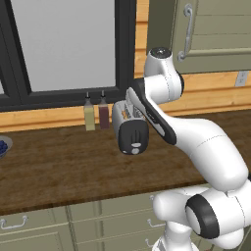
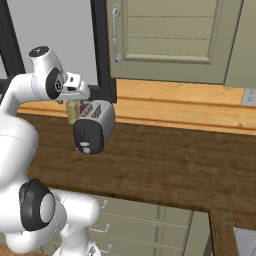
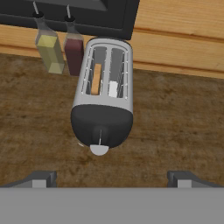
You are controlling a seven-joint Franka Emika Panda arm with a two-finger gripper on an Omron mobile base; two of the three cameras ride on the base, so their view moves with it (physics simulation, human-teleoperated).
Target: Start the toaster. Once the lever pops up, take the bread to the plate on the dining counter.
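My pincer released, jaws spread wide, hovering over the dark wood worktop. Just ahead: toaster, black end face toward me, bread in its left slot. Beyond, left of toaster: two slim bottles at the wall.

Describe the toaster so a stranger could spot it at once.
On the dark wood worktop below the window, it stands beside two slim bottles. The toaster is the rounded silver two-slot box with a black end face and pale dial.
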